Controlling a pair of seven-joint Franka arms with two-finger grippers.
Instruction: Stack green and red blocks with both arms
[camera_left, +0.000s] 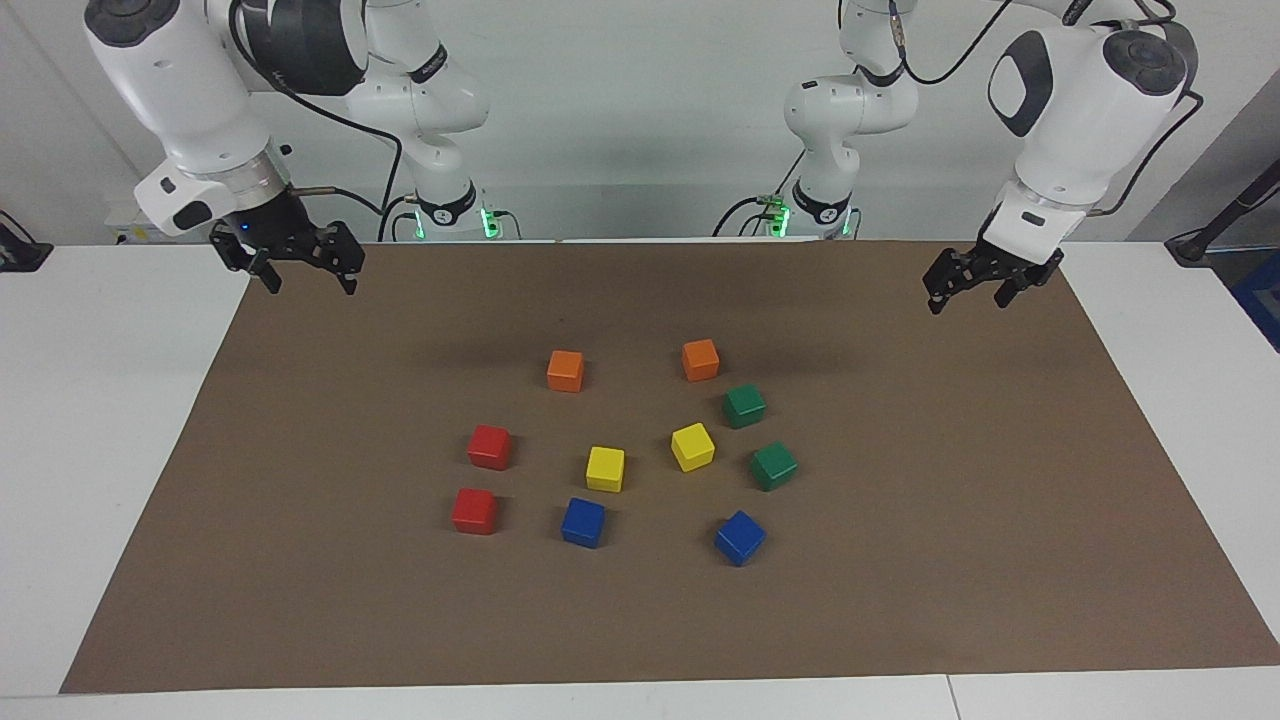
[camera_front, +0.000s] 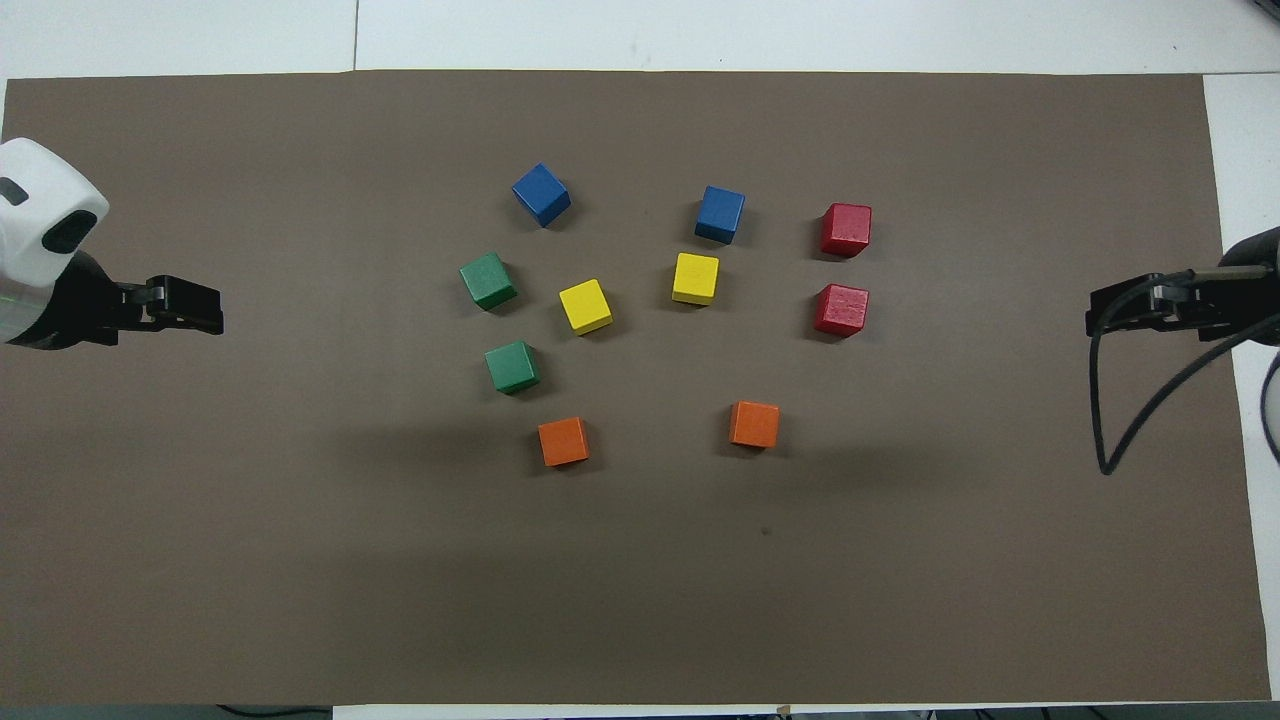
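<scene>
Starting at the right arm's end of the bench (camera_left: 100, 420): the right arm bends down from its shoulder, wrist tipped, and its tool (camera_left: 300, 272) hangs over the side of the brown mat (camera_left: 1000, 560), fingers apart, gripping nothing. Moving in, two red blocks sit side by side on the mat, one (camera_left: 490, 446) nearer the robots, the other (camera_left: 474, 511) farther out. Then the middle cluster: two orange cubes (camera_left: 565, 370) nearest the robots, two yellow (camera_left: 605, 469), two blue (camera_left: 583, 522) farthest out. Next, toward the left arm's end, two green blocks, one (camera_left: 744, 405) just beside an orange cube, the other (camera_left: 773, 466) farther out. All lie flat, unstacked. Finally the left arm, elbow high, forearm angled down, its tool (camera_left: 970, 290) over the mat's edge, fingers apart and empty, well apart from every block.
</scene>
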